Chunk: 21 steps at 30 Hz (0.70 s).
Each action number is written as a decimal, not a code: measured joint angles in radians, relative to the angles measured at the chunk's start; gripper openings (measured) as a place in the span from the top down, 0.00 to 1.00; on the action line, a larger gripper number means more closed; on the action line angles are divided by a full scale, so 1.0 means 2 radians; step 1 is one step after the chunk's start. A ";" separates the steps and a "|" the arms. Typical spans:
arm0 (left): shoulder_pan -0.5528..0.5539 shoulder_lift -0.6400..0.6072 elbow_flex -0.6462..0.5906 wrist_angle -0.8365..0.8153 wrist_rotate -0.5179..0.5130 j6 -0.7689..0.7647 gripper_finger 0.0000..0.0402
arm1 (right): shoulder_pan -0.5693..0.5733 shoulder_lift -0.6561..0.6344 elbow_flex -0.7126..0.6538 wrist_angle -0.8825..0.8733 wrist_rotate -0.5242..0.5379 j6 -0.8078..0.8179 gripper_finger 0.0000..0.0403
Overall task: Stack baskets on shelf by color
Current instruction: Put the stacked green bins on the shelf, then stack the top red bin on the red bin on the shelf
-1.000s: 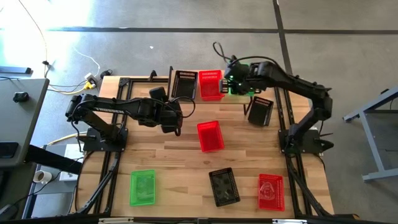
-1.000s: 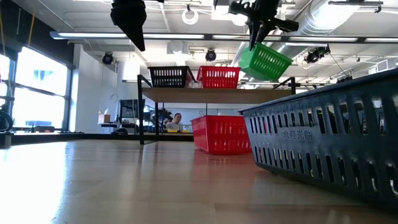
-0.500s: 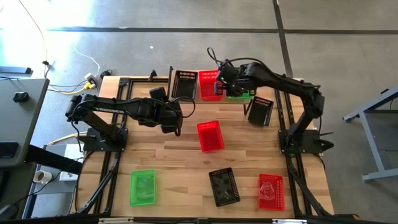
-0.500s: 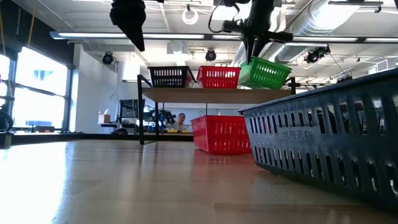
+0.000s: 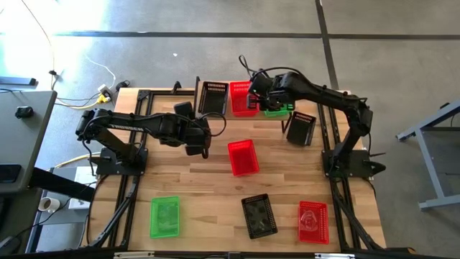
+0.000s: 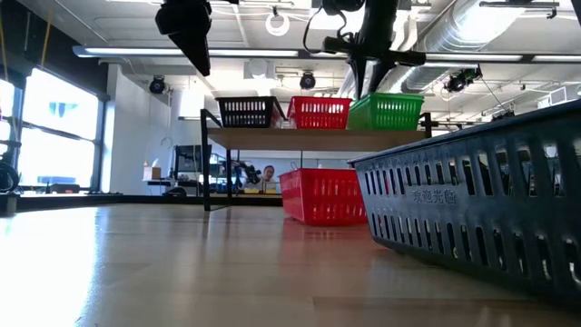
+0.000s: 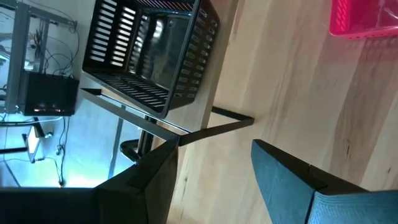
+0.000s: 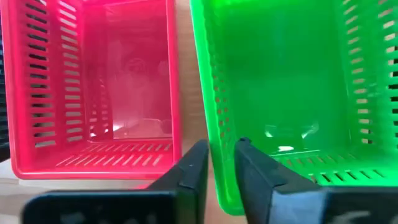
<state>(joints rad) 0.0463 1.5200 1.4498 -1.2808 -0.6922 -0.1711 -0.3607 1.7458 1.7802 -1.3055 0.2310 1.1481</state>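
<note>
On the shelf stand three baskets in a row: black, red and green. The green basket rests level on its bottom at the shelf's right end. My right gripper points down over it, narrowly open. Its fingers stand on either side of the green wall next to the red basket. My left gripper hangs open over the table, left of the loose red basket, with nothing between its fingers. My right gripper comes from above at the green basket's side wall nearest the red basket, one finger inside the basket and one in the gap outside. Whether the pads touch the wall cannot be told. The basket stands level on the shelf.
On the table lie a black basket right of the shelf, and near the front edge a green, a black and a red basket. Open wood lies between the front row and the middle red basket.
My right gripper has gone down and toward the table's left with the green basket. The basket hung tilted above the shelf's right end; it now stands level on the shelf beside the red one.
</note>
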 joint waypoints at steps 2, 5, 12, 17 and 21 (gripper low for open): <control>0.000 0.000 0.000 0.000 0.000 0.000 0.51 | 0.000 0.000 0.000 0.000 0.000 0.000 0.80; 0.000 0.000 0.000 0.000 0.000 0.000 0.51 | 0.000 0.000 0.000 0.000 0.000 0.000 0.75; 0.000 0.000 0.000 0.000 0.000 0.000 0.51 | 0.000 -0.005 0.000 0.000 0.000 -0.013 0.74; 0.000 0.000 0.000 0.000 0.000 0.000 0.51 | 0.000 -0.025 0.000 0.000 0.008 -0.015 0.73; 0.000 0.000 0.000 0.000 0.000 0.000 0.51 | 0.003 -0.047 0.000 0.001 0.003 -0.024 0.73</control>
<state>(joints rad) 0.0463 1.5200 1.4498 -1.2804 -0.6914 -0.1711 -0.3551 1.6523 1.7794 -1.3043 0.2371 1.0995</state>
